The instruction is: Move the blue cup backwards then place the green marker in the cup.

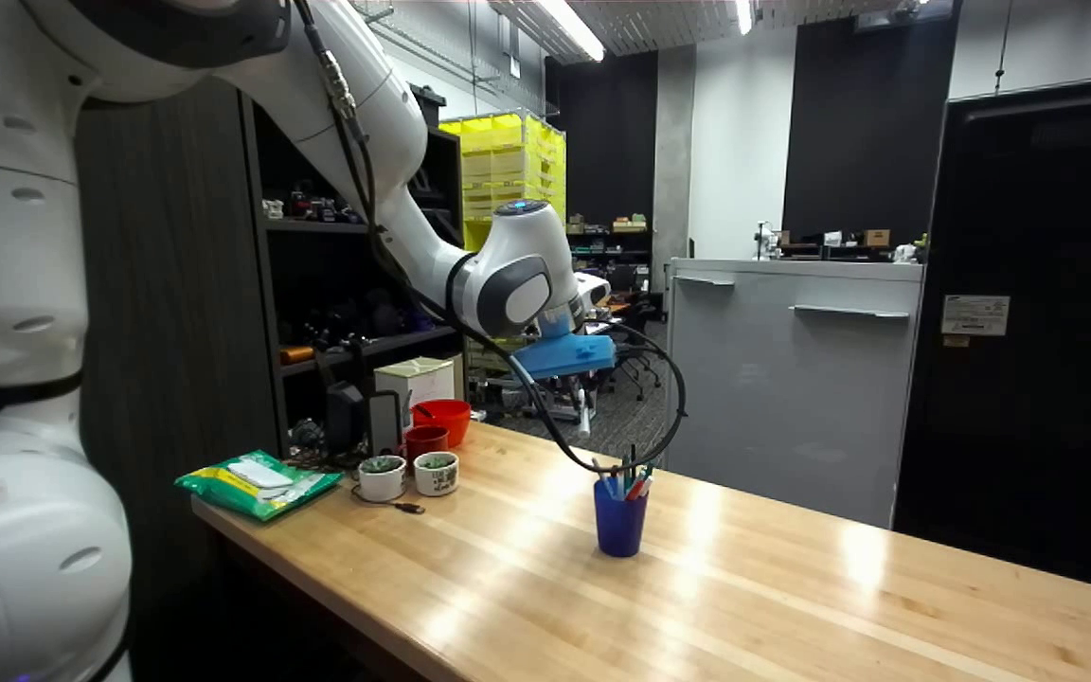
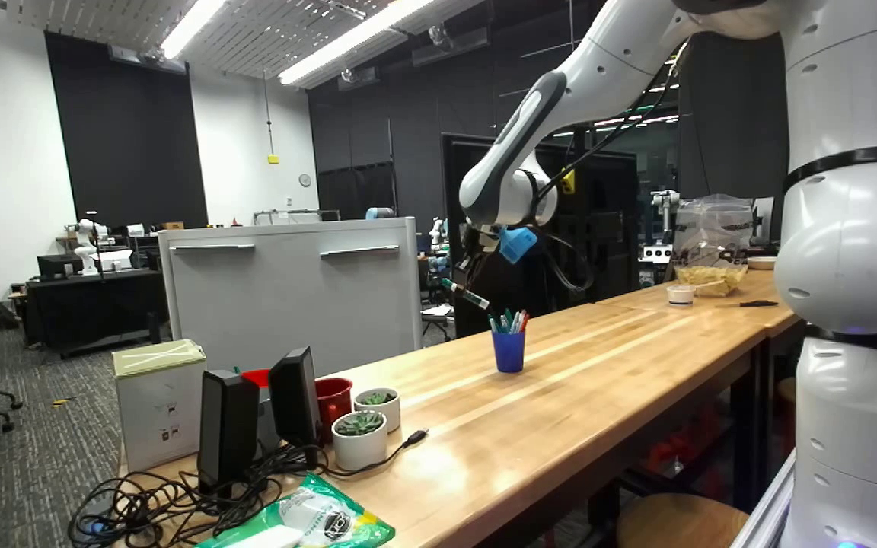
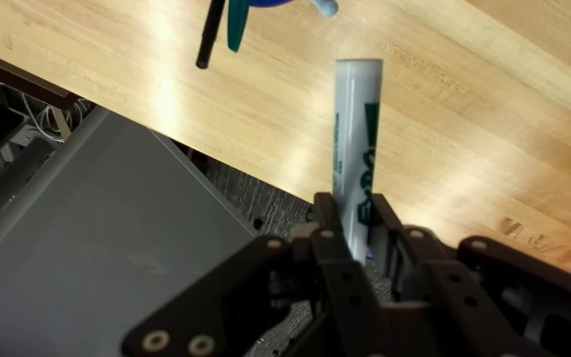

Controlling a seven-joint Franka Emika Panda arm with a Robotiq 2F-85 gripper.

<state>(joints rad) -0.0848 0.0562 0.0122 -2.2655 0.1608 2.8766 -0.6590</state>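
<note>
Upright on the wooden table, the blue cup has several pens and markers standing in it. Only a sliver of its rim shows at the top edge of the wrist view. My gripper is shut on the green marker, a white barrel with green lettering. The marker's free end points up the wrist view, toward the cup's side. In an exterior view the held marker hangs tilted in the air, higher than the cup and to its left. A marker end also shows below the blue-cased wrist.
Two white succulent pots, a red mug, a red bowl and black speakers crowd one table end. A green packet lies there too. A tub stands farther along. A grey cabinet rises behind the table.
</note>
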